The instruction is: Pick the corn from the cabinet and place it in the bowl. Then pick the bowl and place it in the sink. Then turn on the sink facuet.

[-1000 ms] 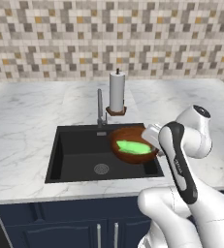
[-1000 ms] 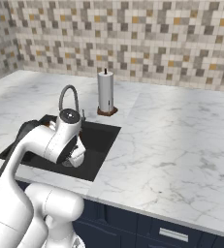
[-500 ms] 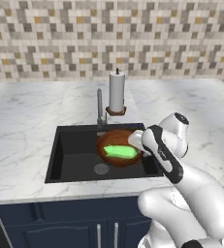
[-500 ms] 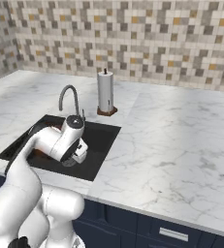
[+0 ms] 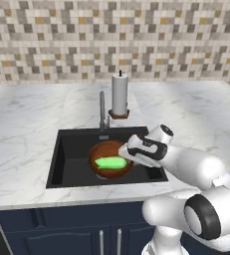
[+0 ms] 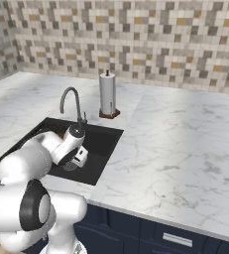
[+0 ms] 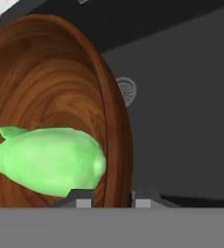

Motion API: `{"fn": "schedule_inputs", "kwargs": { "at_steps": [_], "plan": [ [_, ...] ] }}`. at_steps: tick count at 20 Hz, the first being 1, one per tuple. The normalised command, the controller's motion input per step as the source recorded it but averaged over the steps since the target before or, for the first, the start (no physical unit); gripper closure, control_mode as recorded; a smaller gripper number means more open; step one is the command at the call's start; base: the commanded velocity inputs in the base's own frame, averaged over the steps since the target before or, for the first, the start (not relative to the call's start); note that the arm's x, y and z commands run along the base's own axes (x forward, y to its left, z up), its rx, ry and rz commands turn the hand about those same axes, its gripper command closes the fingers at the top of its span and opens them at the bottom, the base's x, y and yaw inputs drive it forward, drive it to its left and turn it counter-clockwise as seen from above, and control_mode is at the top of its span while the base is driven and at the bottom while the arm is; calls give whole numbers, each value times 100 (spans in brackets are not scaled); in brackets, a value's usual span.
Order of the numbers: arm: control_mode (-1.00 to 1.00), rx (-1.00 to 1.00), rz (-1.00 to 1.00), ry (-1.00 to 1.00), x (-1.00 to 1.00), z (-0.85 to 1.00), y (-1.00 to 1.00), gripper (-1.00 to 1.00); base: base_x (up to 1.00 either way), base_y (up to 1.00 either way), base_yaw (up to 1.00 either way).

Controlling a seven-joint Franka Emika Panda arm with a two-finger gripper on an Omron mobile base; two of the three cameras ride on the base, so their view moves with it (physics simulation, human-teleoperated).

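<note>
Now, going left to right, the black sink [image 5: 71, 159] is seen set into the marble worktop [image 5: 22, 124], with the grey sink facuet [image 5: 102, 112] upright at its back edge. Within the basin the bowl [image 5: 102, 149] is held, the corn [image 5: 110, 162] lying inside it. The bowl's right rim is gripped by the closed claw [image 5: 122, 151].

No readable text, label, brand, number or sign anywhere — none on the round reddish-brown wooden bowl [image 5: 110, 159], the matte black rectangular sink basin [image 5: 71, 162], the white paper-towel roll on its dark spindle [image 5: 119, 94] or the mosaic tile backsplash [image 5: 111, 40]. Only plain surfaces and patterns — nothing lettered.
</note>
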Motion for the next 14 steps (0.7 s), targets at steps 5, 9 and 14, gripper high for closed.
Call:
{"fn": "schedule_inputs", "kwargs": {
  "at_steps": [5,9,14],
  "plan": [
    [-100,0,6,0,48,-36,0,100,0,0,0],
    [-100,0,4,0,38,-35,0,100,0,0,0],
    [-100,0,0,0,27,-26,0,100,0,0,0]
  ]
}}
